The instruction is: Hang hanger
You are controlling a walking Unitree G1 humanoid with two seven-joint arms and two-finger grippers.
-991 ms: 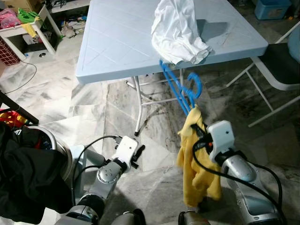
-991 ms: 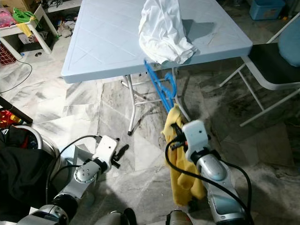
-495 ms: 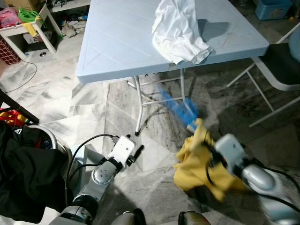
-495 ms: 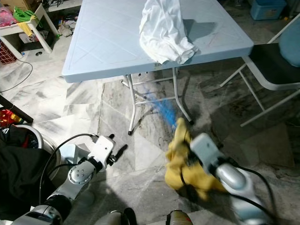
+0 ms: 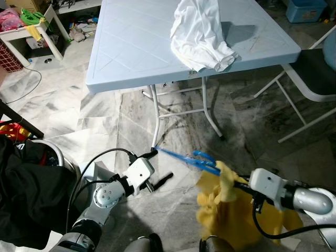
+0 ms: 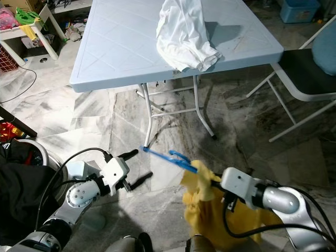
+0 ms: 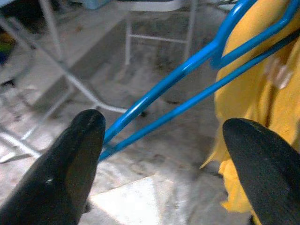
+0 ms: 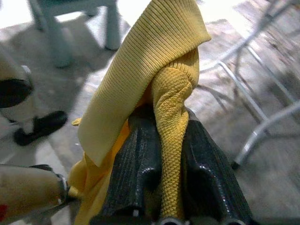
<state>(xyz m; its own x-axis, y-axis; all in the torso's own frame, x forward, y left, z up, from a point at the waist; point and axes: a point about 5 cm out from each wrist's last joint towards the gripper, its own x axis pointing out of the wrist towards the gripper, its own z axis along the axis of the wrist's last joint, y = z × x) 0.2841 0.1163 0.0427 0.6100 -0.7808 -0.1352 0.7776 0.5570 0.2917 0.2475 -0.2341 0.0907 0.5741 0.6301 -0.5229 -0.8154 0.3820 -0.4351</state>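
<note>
A: Is there any container here, and what is in it?

B: At the far left I see a round basket (image 5: 62,160) with dark clothes (image 5: 29,194) piled in it. Farther back, a blue bin (image 5: 304,9) stands on the floor; what it holds I cannot tell.

A: Where is the hanger?

B: The blue hanger (image 5: 185,158) is low over the marble floor (image 5: 105,113), in front of the light blue folding table (image 5: 136,47). It lies nearly flat and points toward the left gripper. A yellow knitted garment (image 6: 210,212) hangs on it.

A: And the grippers?

B: The right gripper (image 8: 161,154) is pressed together on a fold of the yellow garment, its arm reaching to the left. The left gripper (image 7: 164,140) is spread wide, and the hanger's end is just beyond its fingertips (image 7: 77,154), not touching them.

A: Something on the table?

B: A white shirt (image 5: 202,34), crumpled at the near edge.
</note>
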